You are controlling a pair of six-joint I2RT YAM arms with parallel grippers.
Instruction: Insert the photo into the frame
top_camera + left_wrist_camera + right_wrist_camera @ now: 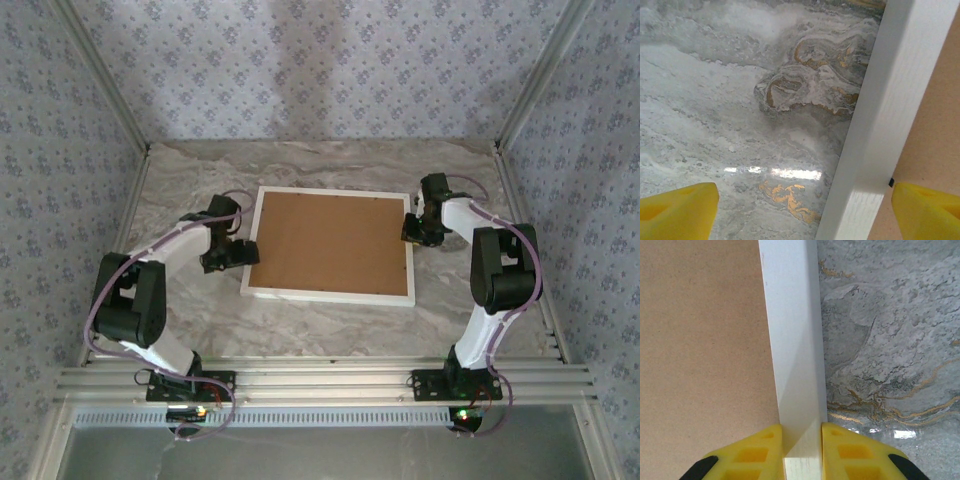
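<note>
Brown backing board (330, 240) fills the opening of the frame (330, 294), which lies flat in the middle of the marble surface (300, 335), back side up, with its white moulding showing all round the board. Whether the photo sits beneath that board I cannot tell.

The right gripper (802, 450) is at the far part of the frame's right rail, its yellow pads clamped on the moulding from both sides. The left gripper (802, 212) is at the left rail with its pads wide apart, one over the bare surface and one over the board, the rail between them and neither pad touching it.

By my reading, the step in hand is taking hold of the frame at its 2 side rails, either to lift or turn it or to steady it. The next move would call for the left gripper to close squarely on its rail without pushing the frame sideways against the right grip.
</note>
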